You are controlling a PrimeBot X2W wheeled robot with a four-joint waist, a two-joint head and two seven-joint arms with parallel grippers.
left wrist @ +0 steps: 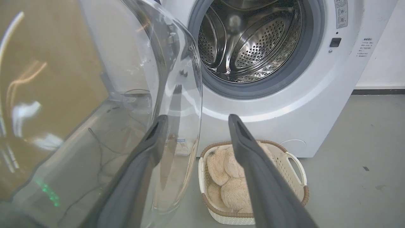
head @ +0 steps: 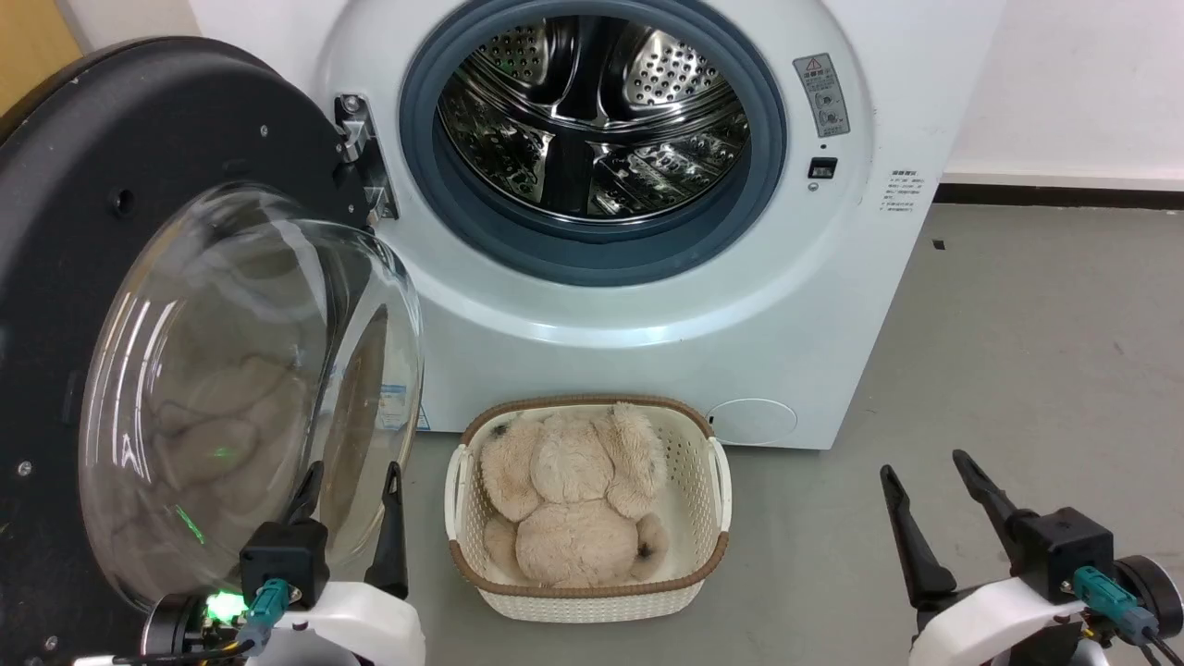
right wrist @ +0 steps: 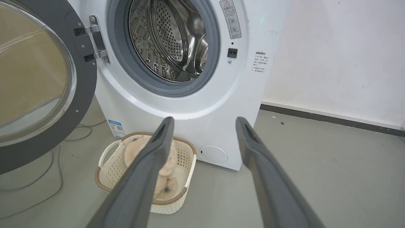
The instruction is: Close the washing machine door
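Two grippers, both empty, and I'm looking at the door (head: 55, 231) hanging wide open on its hinge (head: 365, 157) to my left of the machine (head: 647, 314). I'm holding the left gripper (head: 353, 472) low beside the glass bowl (head: 231, 370), which I judge the handy side for pushing the door round. Its fingers are standing well apart, gripping nothing; whether one is brushing the glass, I can't tell. The right gripper (head: 925, 464) is hovering over the floor, spread wide, clear of the basket (head: 717, 481) sitting before the machine.

Shiny perforated steel drum (head: 592, 111), clear glass washing machine door (head: 185, 370) window.
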